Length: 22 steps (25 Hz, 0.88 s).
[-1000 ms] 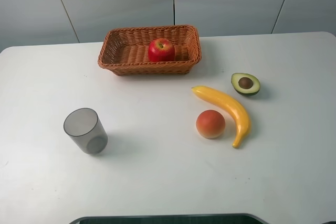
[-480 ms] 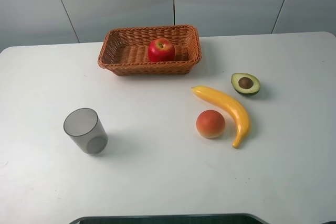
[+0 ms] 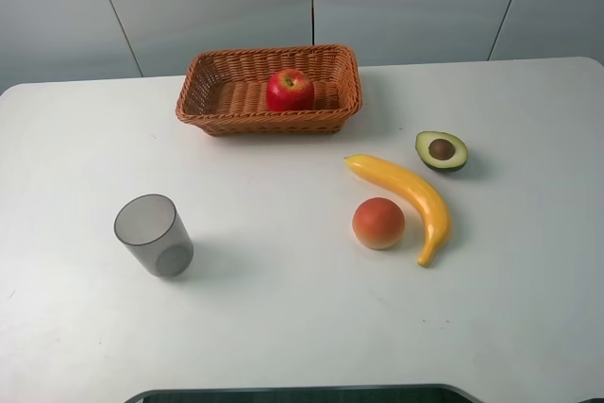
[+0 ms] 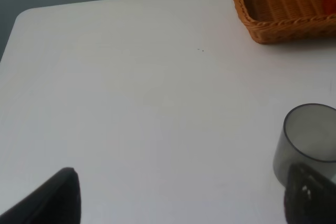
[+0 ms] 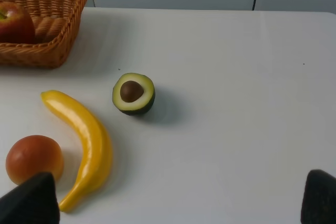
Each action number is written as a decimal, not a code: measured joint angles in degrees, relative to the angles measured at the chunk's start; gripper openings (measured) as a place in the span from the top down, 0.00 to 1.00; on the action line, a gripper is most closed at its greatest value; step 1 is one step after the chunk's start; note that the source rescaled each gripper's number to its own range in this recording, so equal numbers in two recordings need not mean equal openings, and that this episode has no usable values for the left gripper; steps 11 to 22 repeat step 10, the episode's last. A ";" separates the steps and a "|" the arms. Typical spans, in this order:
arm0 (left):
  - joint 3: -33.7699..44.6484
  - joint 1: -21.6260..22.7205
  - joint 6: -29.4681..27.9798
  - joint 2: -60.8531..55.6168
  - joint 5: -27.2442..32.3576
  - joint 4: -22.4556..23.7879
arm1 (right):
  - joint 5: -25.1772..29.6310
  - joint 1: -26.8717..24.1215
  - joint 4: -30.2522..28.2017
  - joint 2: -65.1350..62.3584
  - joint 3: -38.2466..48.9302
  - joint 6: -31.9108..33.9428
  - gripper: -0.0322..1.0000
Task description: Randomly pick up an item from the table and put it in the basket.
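Observation:
The red apple [image 3: 290, 90] lies inside the wicker basket [image 3: 269, 118] at the back middle of the white table [image 3: 283, 327]. The apple also shows at the edge of the right wrist view [image 5: 16, 22], inside the basket [image 5: 50, 51]. The basket's corner shows in the left wrist view [image 4: 283, 24]. Neither arm shows in the exterior high view. My left gripper [image 4: 181, 203] is open and empty above the table near the grey cup. My right gripper [image 5: 173, 203] is open and empty above the table, on the near side of the fruit.
A grey translucent cup [image 3: 154, 235] stands at the front left, close to my left gripper's fingers [image 4: 310, 198]. A yellow banana [image 3: 406, 195], an orange-pink round fruit [image 3: 378, 223] and a halved avocado [image 3: 442, 150] lie on the right.

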 joint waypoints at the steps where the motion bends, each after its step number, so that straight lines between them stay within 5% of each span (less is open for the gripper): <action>1: 0.00 0.00 0.00 0.00 0.00 0.00 | 0.00 0.00 0.00 0.00 0.00 0.00 0.00; 22: 0.00 0.00 0.00 0.00 0.00 0.00 | 0.00 0.00 0.00 0.00 0.00 0.00 0.00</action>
